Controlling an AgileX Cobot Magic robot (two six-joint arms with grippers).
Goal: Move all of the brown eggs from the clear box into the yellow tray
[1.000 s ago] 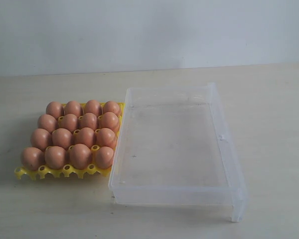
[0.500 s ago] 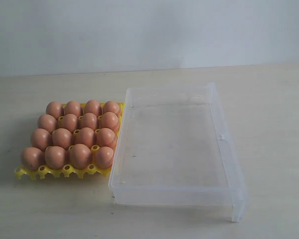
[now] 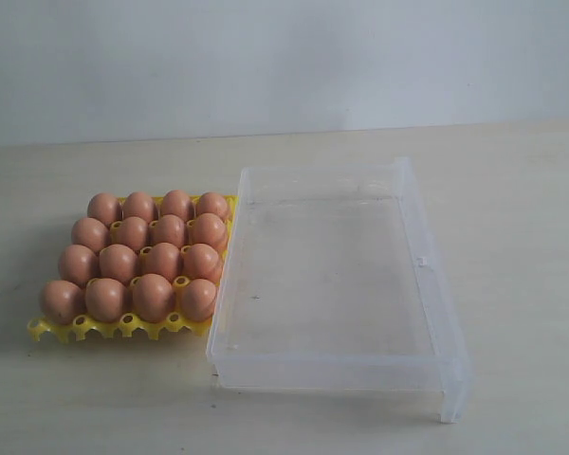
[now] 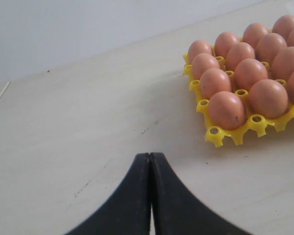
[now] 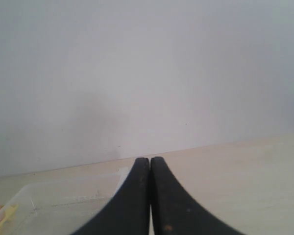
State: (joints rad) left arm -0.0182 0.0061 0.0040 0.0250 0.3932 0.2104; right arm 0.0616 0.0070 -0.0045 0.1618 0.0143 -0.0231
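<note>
Exterior view first: a pale, light-wood table [image 3: 512, 190] runs back to a plain whitish wall [image 3: 284, 57], soft even light over everything. On the left side sits the yellow tray [image 3: 104, 327], and the brown eggs [image 3: 161, 261] fill it, four rows of four, one to a cup, sixteen in all. Hard against the tray's right edge lies the clear box [image 3: 427, 256], flat on the table, long side running away from the camera, low walls and rim catching the light.

Over to the left wrist view: the left hand [image 4: 150, 156] is closed, its two black fingers [image 4: 132, 196] pressed flat together with only a thin seam between them, gripping nothing. It hangs above bare table, where faint dark scuffs [image 4: 149, 128] mark the surface. The tray's near corner [image 4: 216, 137] and its eggs lie ahead of the fingertips, clearly apart from them. The wall rises pale beyond the table's far edge.

Now the right wrist view: the right hand [image 5: 150, 159] is closed too, fingers meeting tip to tip, nothing between them. It points level toward the wall, which fills most of the picture. Below the fingers a corner of the clear box [image 5: 63, 200] shows, and at the very edge a sliver of yellow tray [image 5: 2, 218] beside it.
</note>
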